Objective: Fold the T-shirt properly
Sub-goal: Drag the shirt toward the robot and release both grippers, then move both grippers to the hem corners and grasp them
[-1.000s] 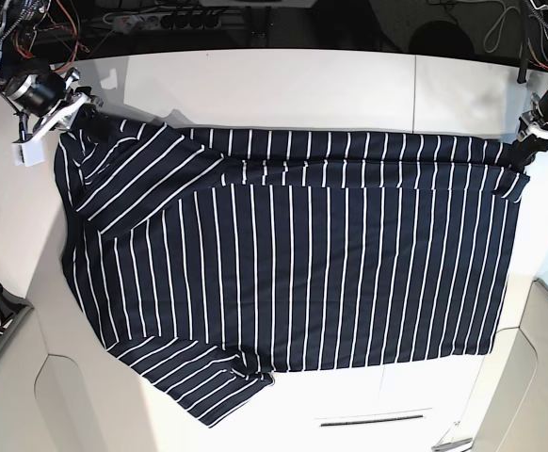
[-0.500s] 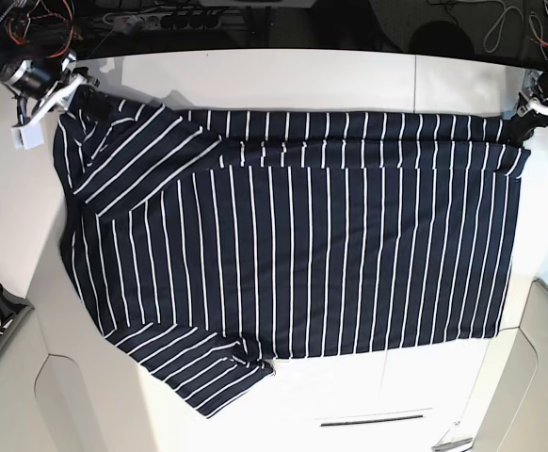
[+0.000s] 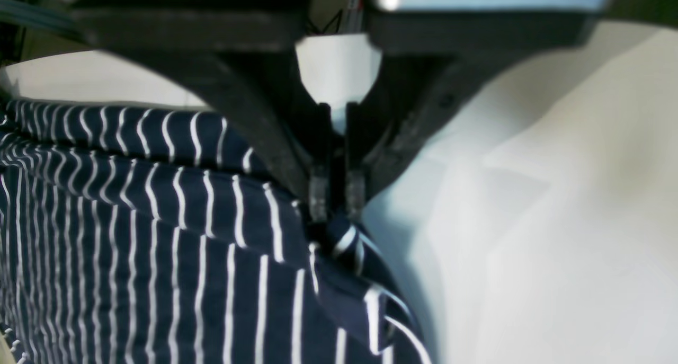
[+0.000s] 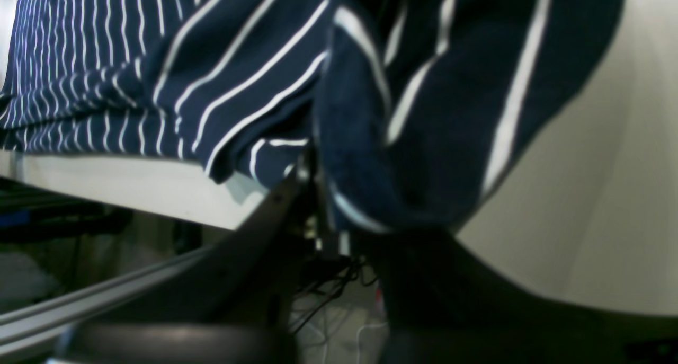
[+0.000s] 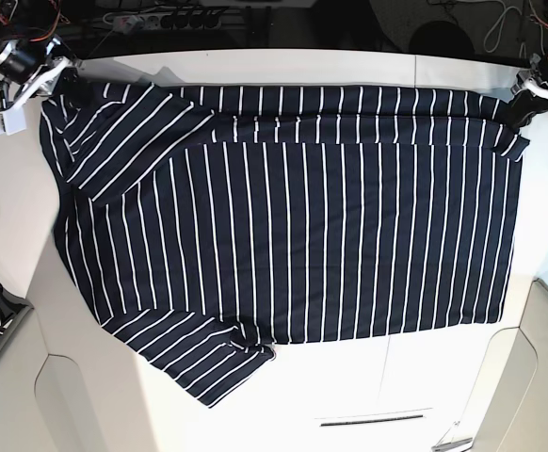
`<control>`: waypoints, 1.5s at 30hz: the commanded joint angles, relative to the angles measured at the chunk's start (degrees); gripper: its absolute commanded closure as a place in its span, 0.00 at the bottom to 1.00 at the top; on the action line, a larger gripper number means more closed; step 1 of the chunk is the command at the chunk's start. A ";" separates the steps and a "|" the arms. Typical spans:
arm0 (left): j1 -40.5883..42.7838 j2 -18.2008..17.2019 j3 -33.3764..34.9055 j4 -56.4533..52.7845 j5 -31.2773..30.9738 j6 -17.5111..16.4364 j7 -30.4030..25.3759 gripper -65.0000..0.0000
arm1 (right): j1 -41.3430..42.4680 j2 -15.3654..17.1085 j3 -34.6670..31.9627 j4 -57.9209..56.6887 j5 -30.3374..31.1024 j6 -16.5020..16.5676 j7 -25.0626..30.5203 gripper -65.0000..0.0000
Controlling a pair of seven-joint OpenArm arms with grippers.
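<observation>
Item: T-shirt point(image 5: 283, 235), dark navy soft knit with thin white stripes, spread nearly flat across the white table point(image 5: 283, 71), filling mid-frame in the base view; one sleeve juts at lower left.
Left gripper point(image 3: 337, 200), upper right of the base view: jaws clamped on a bunched far-edge corner.
Right gripper point(image 5: 53, 77), upper left: pinching the opposite corner.
Step, judged: spreading before the first fold. Next move calls for even tension at both corners.
</observation>
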 commanded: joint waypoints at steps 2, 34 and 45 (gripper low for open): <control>0.22 -0.22 -0.50 0.81 -0.92 -0.73 -0.61 1.00 | -0.35 0.76 1.64 0.90 0.59 0.48 0.52 1.00; -2.34 -2.10 -13.62 0.85 -8.39 -0.73 1.11 0.53 | 20.20 9.46 13.75 -3.21 -6.36 -0.72 11.39 0.46; -13.42 -8.66 -6.49 0.61 -0.31 -0.73 -2.36 0.44 | 41.24 14.82 0.15 -34.03 -13.00 -0.68 21.81 0.45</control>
